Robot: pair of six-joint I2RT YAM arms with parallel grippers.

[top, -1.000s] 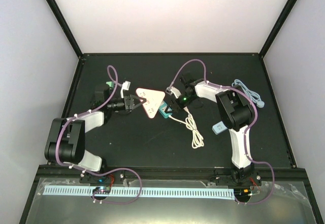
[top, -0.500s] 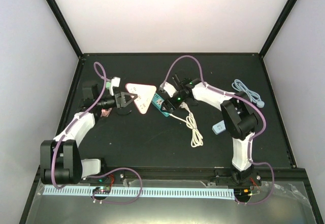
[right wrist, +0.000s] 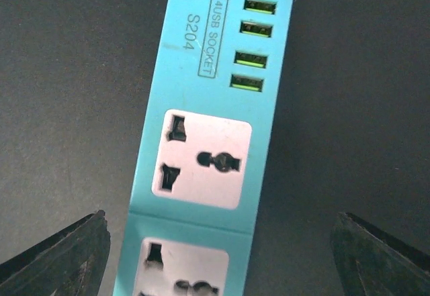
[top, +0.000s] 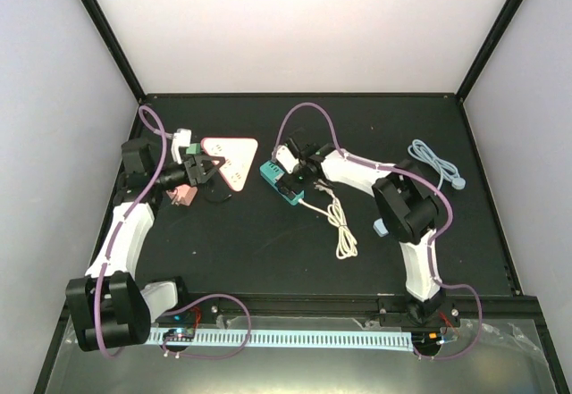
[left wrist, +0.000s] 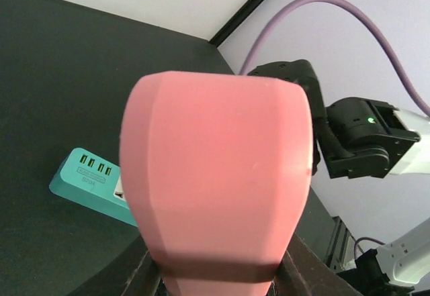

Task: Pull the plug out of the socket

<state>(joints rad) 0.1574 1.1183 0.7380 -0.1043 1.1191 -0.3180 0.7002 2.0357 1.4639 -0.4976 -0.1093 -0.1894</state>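
Left fingers (left wrist: 295, 279): clamped on the pink plug (left wrist: 215, 168).
Right fingers (right wrist: 60, 256): spread open above the socket strip (right wrist: 208, 128).
Risk: plug may slip if grip loosens.

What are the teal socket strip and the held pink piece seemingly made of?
The socket strip: likely moulded plastic, smooth satin teal, printed lettering, white inset faces. The pink piece: probably plastic too, matte, softly faceted; could be rubbery.

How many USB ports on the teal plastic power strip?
4 USB ports, in one line at the teal plastic power strip's top end, beside its label; its lower end is cropped.
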